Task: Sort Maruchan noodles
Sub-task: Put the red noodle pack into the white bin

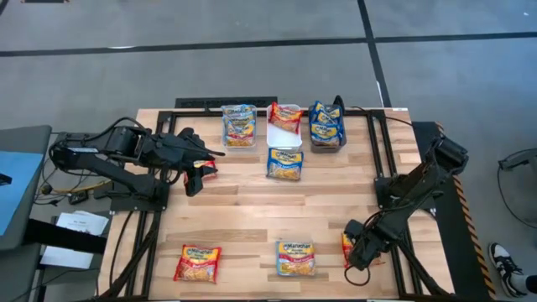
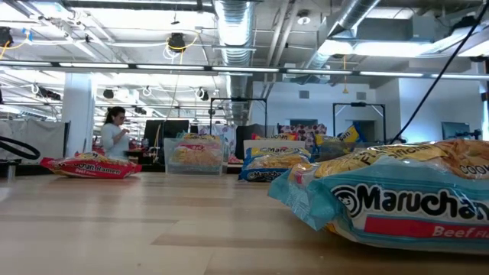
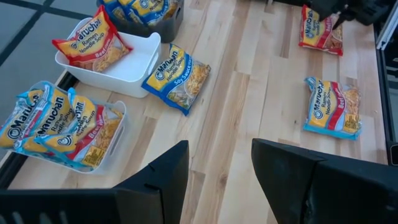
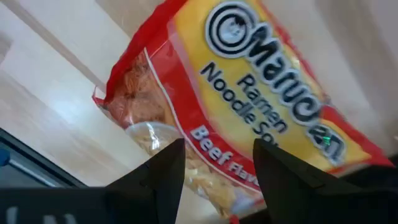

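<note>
Three Maruchan noodle packets lie flat along the near edge: a red one, a light-blue beef one and a red beef one. My right gripper hangs open right over that last packet, fingers pointing down, and hides most of it in the high view. A dark-blue packet lies in front of the bins. My left gripper waits open, raised over the table's left side, holding nothing. My right gripper comes at the red beef packet from above, its two open fingers set across the packet's face. Whether the fingertips touch the wrapper I cannot tell. The packet lies flat on the table.
At the far edge stand a clear bin with light-blue packets, a white bin with a red packet, and a dark bin with dark-blue packets. A black frame borders the wooden table. A person stands far off in the room.
</note>
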Motion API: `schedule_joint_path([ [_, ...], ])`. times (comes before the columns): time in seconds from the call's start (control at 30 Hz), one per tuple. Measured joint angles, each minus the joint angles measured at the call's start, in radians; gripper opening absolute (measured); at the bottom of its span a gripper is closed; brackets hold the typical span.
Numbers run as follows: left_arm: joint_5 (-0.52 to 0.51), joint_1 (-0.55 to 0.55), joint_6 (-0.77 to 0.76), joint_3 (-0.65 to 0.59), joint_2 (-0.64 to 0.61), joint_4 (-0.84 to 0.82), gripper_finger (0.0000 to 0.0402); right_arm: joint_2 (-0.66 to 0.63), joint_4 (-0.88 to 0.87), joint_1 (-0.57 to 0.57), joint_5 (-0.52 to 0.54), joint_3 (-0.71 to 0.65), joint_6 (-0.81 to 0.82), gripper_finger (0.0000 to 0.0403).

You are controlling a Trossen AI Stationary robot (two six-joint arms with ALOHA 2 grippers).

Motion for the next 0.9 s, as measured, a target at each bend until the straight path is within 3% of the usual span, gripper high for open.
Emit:
schedule_joint_path([
  [0.43,0.002,0.0,0.0,0.0,0.0,-0.001,0.0164,0.119,0.097,-0.032,-0.064,-0.03,0.018,0.0196],
  [0.9,-0.001,0.0,0.001,0.0,0.0,-0.003,0.0164,0.127,0.116,-0.058,-0.085,-0.031,0.053,0.0027],
])
